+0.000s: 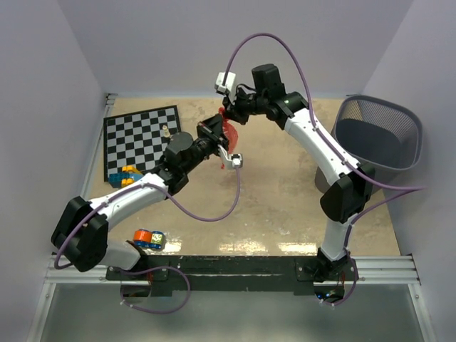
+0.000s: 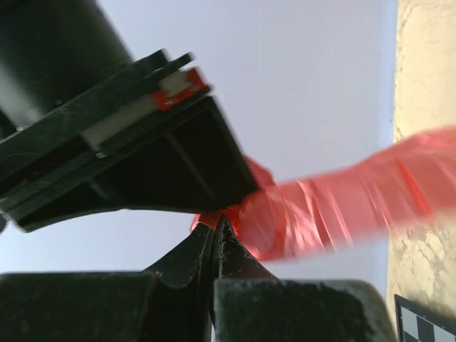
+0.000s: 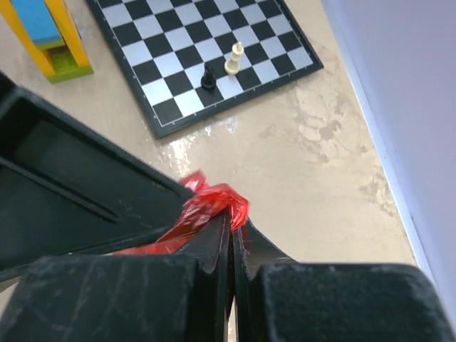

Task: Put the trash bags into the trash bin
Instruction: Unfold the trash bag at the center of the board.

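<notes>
A red-orange trash bag (image 1: 229, 133) hangs bunched between my two grippers above the middle of the table. My left gripper (image 1: 216, 135) is shut on one end of it; in the left wrist view the film (image 2: 335, 206) streams right from the closed fingertips (image 2: 217, 226). My right gripper (image 1: 229, 114) is shut on the other end; in the right wrist view a crumpled red knot (image 3: 221, 199) sticks out of its closed tips (image 3: 231, 217). The dark grey wire-mesh trash bin (image 1: 377, 142) stands upright at the far right, apart from both grippers.
A chessboard (image 1: 142, 141) lies at the back left, with two chess pieces (image 3: 221, 70) on it. A blue and orange block stack (image 1: 127, 176) sits by its near edge. Small coloured toys (image 1: 148, 239) lie near the left arm's base. Walls enclose three sides.
</notes>
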Robot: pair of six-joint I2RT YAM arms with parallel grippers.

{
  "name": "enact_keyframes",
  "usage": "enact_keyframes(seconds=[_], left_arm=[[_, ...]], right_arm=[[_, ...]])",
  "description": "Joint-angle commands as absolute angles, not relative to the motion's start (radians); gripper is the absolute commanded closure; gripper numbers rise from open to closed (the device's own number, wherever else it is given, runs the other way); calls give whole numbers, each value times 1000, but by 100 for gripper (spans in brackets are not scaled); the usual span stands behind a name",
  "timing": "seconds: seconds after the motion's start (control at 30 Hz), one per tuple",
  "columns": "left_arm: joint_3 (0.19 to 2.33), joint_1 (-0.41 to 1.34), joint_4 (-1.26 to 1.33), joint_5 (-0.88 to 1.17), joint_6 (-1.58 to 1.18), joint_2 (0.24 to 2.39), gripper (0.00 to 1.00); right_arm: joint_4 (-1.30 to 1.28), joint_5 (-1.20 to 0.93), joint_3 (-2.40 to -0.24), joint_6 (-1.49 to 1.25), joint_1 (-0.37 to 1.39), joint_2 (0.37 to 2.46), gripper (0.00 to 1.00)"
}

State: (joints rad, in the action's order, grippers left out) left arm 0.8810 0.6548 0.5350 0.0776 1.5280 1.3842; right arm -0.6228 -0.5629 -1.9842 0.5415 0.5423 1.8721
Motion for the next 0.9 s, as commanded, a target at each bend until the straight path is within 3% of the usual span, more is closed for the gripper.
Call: enact_keyframes(seconds=[0.0,0.3,0.47,0.6,0.87], left_arm=[[983,629,609,54,1500,1426,100],[914,615,606,47,1499,1431,100],[913,643,601,104,1497,1368,100],[985,634,617,72,1499,1417,100],[928,609,569,41,1503,1451,100]], right_arm=[[-623,-603,-1933,537,571,1827,100],[-660,-583,-2072,568,557,1851,100],[-603,-493,-1944,590,554,1874,100],[-609,-541,-1879,595,572,1850,100],[-578,-572,-2026,537,548,1807,100]])
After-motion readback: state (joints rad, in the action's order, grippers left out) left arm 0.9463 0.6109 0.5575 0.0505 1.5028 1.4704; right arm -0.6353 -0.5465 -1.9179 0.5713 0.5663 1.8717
